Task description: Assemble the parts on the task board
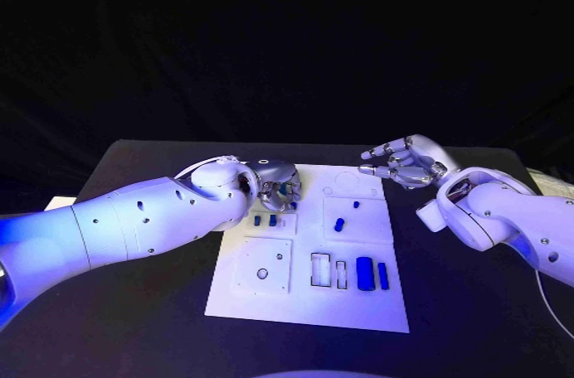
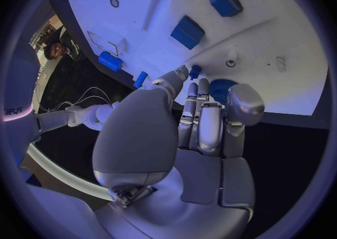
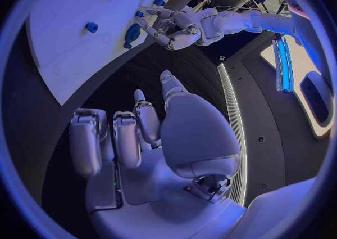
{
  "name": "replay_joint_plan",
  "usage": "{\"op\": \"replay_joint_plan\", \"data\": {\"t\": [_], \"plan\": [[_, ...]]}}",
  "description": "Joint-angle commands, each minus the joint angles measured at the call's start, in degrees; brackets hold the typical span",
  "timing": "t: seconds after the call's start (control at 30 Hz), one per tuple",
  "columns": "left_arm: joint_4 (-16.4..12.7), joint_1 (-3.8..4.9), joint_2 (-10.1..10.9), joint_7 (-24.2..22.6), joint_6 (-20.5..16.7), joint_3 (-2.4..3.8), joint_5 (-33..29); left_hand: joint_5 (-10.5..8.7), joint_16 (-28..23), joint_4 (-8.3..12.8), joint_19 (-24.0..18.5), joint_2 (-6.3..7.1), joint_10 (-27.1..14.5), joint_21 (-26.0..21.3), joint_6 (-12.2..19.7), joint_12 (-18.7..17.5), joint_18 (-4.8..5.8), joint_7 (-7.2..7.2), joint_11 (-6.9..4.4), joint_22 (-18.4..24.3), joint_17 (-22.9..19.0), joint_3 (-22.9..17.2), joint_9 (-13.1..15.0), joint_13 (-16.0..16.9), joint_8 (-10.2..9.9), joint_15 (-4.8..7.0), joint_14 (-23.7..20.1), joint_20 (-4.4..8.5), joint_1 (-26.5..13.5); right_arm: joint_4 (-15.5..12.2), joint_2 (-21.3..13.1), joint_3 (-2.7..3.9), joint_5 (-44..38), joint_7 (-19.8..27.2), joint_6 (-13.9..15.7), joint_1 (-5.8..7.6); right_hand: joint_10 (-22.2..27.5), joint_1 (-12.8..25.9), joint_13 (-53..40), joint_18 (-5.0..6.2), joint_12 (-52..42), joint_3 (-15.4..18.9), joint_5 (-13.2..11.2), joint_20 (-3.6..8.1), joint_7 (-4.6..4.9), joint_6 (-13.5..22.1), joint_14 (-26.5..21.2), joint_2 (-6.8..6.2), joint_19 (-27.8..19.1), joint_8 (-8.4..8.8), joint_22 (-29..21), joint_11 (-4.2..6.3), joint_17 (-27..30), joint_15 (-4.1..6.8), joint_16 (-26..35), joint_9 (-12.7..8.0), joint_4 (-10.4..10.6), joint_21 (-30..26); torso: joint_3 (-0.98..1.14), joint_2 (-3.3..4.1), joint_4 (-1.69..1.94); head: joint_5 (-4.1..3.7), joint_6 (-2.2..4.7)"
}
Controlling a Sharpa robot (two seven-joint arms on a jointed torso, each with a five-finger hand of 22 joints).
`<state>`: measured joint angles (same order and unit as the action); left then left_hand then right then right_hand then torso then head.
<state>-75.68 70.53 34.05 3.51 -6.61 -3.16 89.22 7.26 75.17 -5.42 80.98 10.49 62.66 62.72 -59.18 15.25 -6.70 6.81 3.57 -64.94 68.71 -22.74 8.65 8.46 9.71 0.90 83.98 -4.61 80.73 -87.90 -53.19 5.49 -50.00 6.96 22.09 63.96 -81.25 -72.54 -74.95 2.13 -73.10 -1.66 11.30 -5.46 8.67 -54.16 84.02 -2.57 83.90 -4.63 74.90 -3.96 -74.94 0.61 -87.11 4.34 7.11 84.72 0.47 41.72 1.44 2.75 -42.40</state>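
Black table [image 1: 143, 320] under white board [image 1: 299, 307] with blue parts [image 1: 365, 273]. Left hand [image 1: 278, 185] at ten o'clock, fingers curled, grasp unclear. Right hand [image 1: 406, 164] at one o'clock, released.

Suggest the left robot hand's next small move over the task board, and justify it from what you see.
Probably lower the left robot hand slightly to pinch a small blue part: its fingers hover curled above the task board, apparently holding nothing, with blue parts just beyond the fingertips.

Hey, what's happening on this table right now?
A two-armed robot is assembling small blue parts on a white task board. Its left hand is down over the board's far left area, fingertips among the small parts there. Its right hand hovers empty off the board's far right corner. Two blue bars sit at the near side.
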Motion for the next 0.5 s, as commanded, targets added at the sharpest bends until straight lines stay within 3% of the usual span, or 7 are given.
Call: {"op": "replay_joint_plan", "data": {"t": [0.03, 0.5], "plan": [[0.35, -0.16, -0.38, -0.08, 1.02, 0.04, 0.95, 0.08, 0.13, 0.13, 0.53, -0.37, 0.68, 0.45, -0.64, -0.5, 0.78, 0.0, -0.01, -0.44, -0.15, -0.59, -0.11, -0.27, -0.28, 0.3, 2.28, -0.05, 0.41, -0.05, 0.08, 0.01, -0.3, 0.67, -0.05, -0.04, -0.13, 0.13, -3.69, 0.39, -0.05, 0.18, 0.35, 0.21, -0.01, -0.47, 4.75, 0.56, 0.7, -0.26, 3.22, 0.32, -9.83, 0.11, 0.37, 0.07, -0.03, -0.34, -0.01, 0.03, -0.02, -0.07, -0.04], [1.16, -0.39, -1.27, 0.26, 1.92, 0.08, 1.27, 0.08, 0.22, 0.96, 1.31, -0.38, 1.93, 3.27, -1.36, -1.63, 1.33, 0.06, -0.1, -3.22, -0.79, -2.25, -0.53, -1.36, -0.93, 0.39, 2.25, 0.09, 1.27, -0.09, 0.19, 0.01, -0.31, 0.73, -0.18, -0.05, -0.13, 0.13, -3.69, 0.39, -0.05, 0.18, 0.35, 0.21, -0.01, -0.47, 4.75, 0.56, 0.7, -0.26, 3.22, 0.32, -9.83, 0.11, 0.37, 0.07, -0.03, -0.34, 0.03, -0.02, 0.0, -0.06, -0.3]]}}
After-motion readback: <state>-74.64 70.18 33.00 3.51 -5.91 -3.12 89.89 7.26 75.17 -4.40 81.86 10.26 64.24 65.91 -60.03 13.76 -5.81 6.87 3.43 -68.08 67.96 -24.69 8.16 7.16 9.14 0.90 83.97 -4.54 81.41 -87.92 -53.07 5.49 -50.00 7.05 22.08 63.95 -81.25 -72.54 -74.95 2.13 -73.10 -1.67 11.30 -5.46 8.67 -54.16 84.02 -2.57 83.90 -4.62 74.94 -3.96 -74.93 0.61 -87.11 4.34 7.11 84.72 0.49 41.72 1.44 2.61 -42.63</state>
